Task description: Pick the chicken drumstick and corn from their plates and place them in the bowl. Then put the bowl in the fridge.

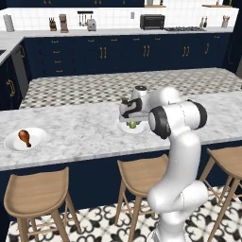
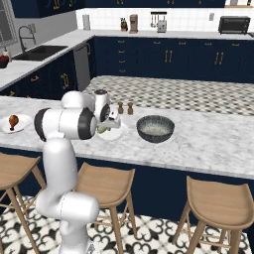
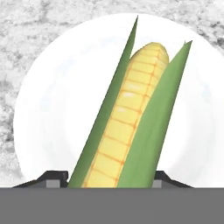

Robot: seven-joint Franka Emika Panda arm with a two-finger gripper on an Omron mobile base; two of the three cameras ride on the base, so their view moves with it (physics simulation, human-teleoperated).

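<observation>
Your gripper (image 3: 111,177) sits low at mid-frame over the plate (image 3: 52,109), its fingertips either side of the corn (image 3: 127,122) (whether they pinch it yet you cannot tell). Lift too soon and the smooth husk could slip, dropping the cob short of the bowl (image 2: 155,128), right of centre.

A long island with a grey-veined white marble top (image 1: 85,134) anchors the room. Wooden stools (image 1: 37,194) stand along its near side on black-and-white patterned tiles (image 2: 149,238). Beyond it lies checkered flooring (image 1: 118,87), then navy cabinets with brass handles (image 1: 101,53), a white tiled backsplash (image 1: 118,19) and a toaster oven (image 1: 152,21).
</observation>
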